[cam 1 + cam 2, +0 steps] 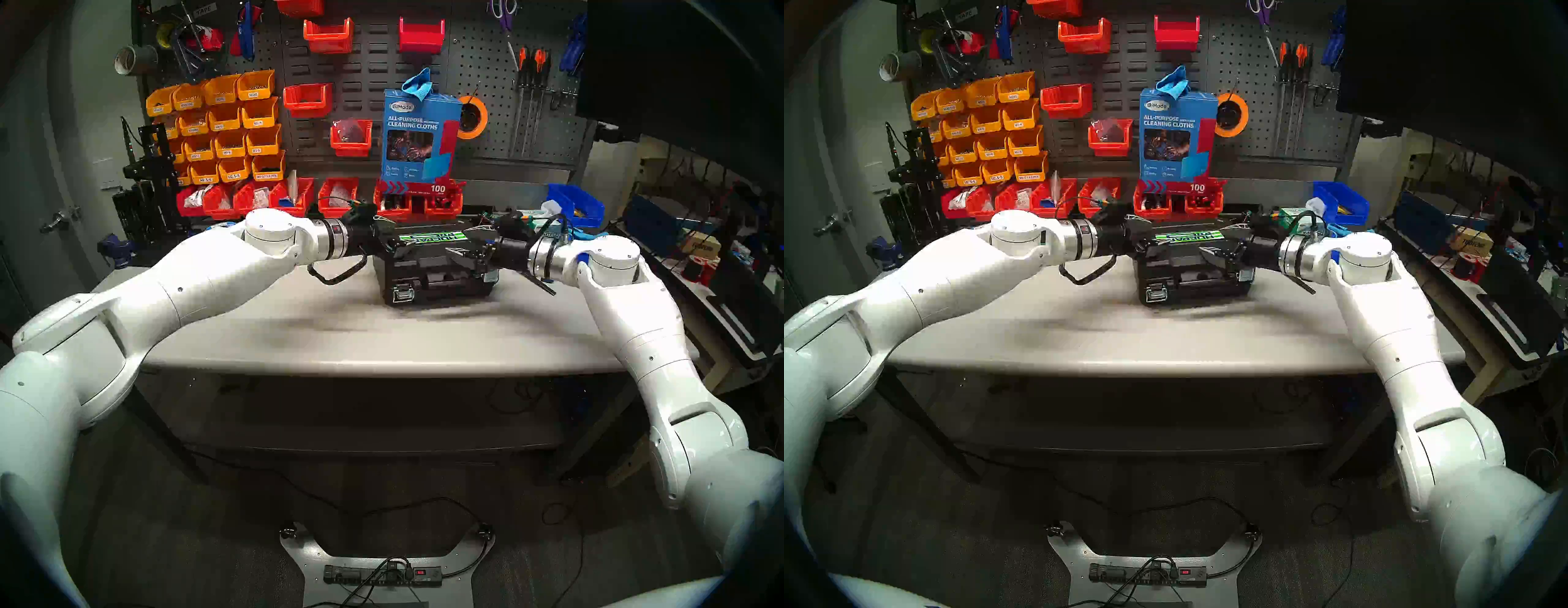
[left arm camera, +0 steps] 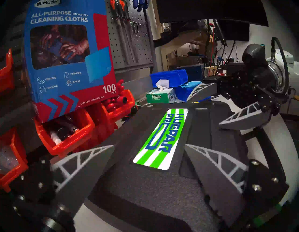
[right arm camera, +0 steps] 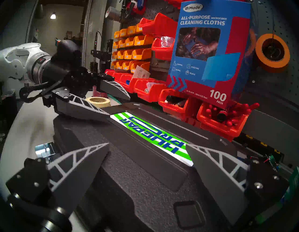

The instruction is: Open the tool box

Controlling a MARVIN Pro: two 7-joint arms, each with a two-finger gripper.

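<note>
Two grippers flank the tool box point(image 1: 437, 263) mid-table point(image 1: 339, 331), lid down: our left gripper point(image 2: 148, 155) and right gripper point(image 3: 147, 153) both spread wide, gripping nothing, over the lid ends. We'd judge the latch point(image 1: 403, 294) on the box's front face comes first; flip it, then lift evenly.

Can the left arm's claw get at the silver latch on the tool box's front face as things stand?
Probably yes. The left claw hangs open over the tool box lid's left end, and the silver latch sits below it on the front face, with bare table in front. It would need to drop and turn.
</note>
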